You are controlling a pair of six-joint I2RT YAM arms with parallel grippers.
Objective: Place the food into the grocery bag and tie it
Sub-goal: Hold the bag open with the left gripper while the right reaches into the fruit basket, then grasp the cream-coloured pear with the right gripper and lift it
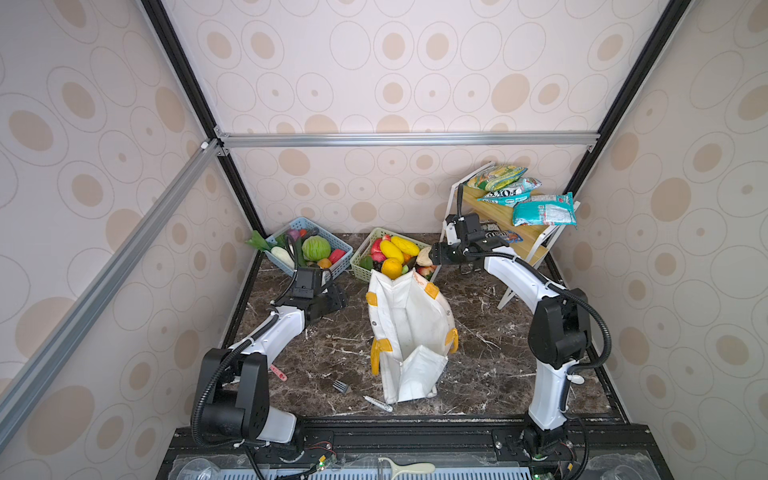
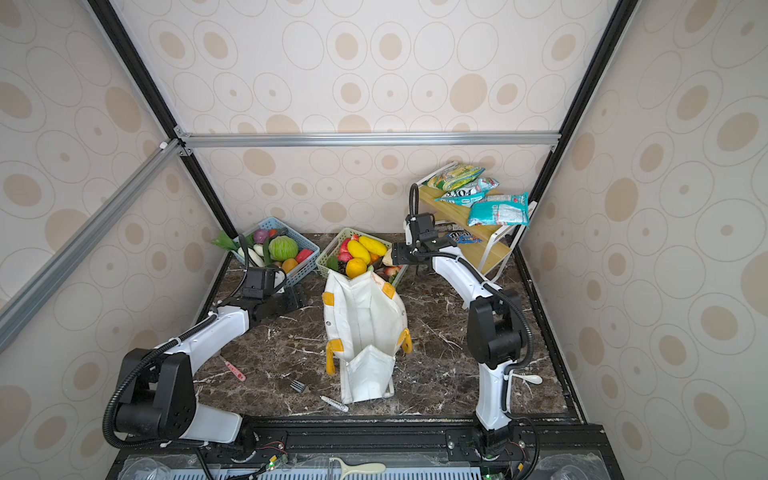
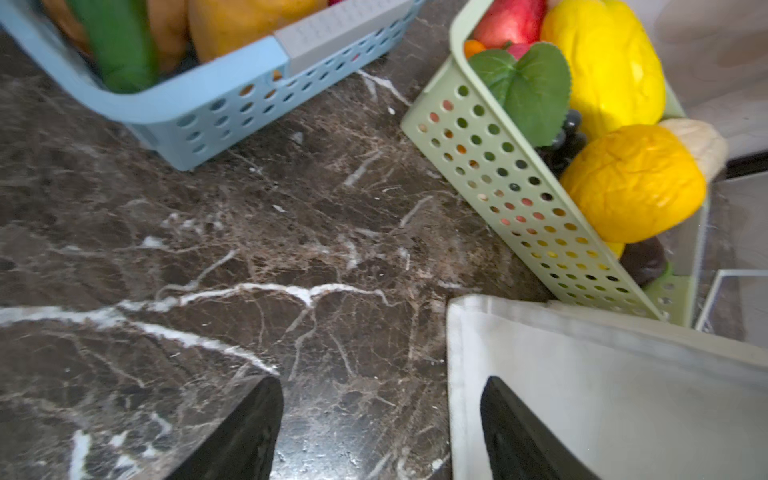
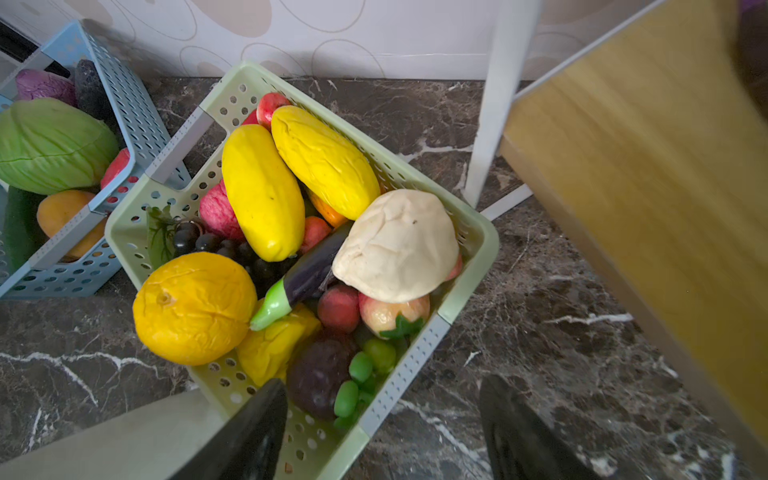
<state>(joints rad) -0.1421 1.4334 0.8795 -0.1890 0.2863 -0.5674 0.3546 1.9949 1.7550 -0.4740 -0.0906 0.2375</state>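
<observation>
This is a robot test booth in a lab, dressed as a home grocery corner. Wallpapered panels (image 1: 415, 75) in an aluminium frame (image 1: 407, 139) box in the marble-patterned tabletop (image 1: 324, 345). At the tabletop's near edge, a left arm (image 1: 274, 328) and a right arm (image 1: 519, 282) stand on a black rail (image 1: 415, 434). At its far edge sit a blue basket (image 1: 343, 262) and a green basket (image 1: 360, 266) of toy produce (image 1: 392, 250), beside a small shelf (image 1: 494, 208) of snack packets (image 1: 544, 210).

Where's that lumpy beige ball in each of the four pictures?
Both top views: beige ball at the right edge of the green basket.
Left wrist: ball peeking from behind the round orange fruit.
Right wrist: ball atop the basket's pile.
Shared landmark: the green basket.
</observation>
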